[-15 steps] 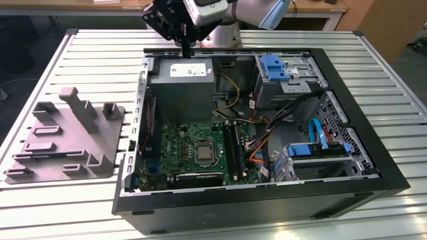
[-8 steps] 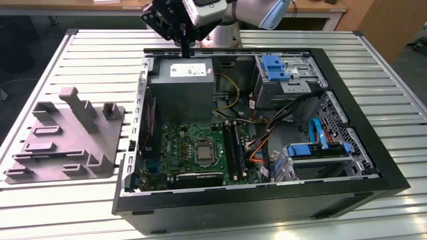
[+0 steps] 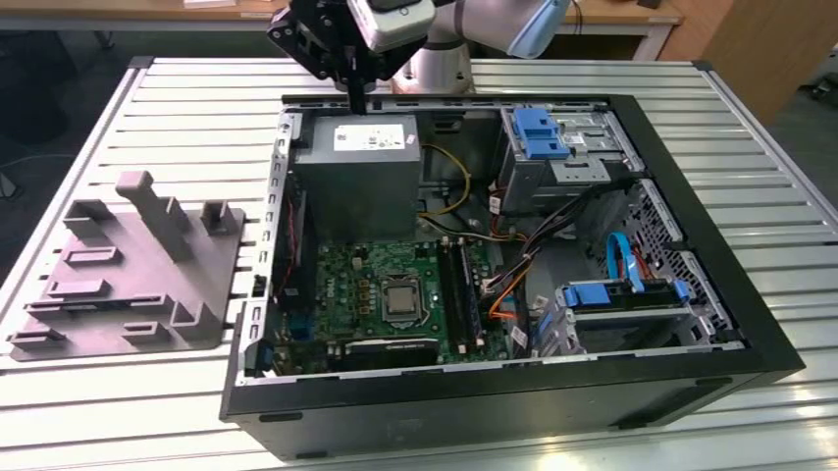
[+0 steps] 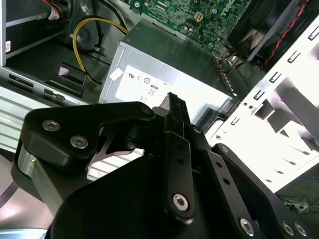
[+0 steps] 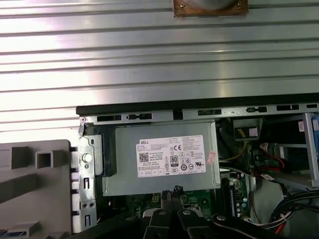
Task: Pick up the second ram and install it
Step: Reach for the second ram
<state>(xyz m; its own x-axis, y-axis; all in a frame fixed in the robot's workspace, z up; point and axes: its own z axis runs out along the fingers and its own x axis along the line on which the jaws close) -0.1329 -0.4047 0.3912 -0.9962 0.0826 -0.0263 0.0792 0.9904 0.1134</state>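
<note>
Here, the gripper (image 3: 356, 101) hovers over the power supply (image 3: 356, 167) in an open computer case (image 3: 524, 402).
Its fingers are pressed together, holding nothing; the case sits on a slatted metal table (image 3: 157, 108).

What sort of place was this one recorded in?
Probably a robotics lab or workshop: an open desktop computer case lies on a slatted aluminium table, a grey parts fixture sits beside it, and a robot arm hangs over the case.
</note>
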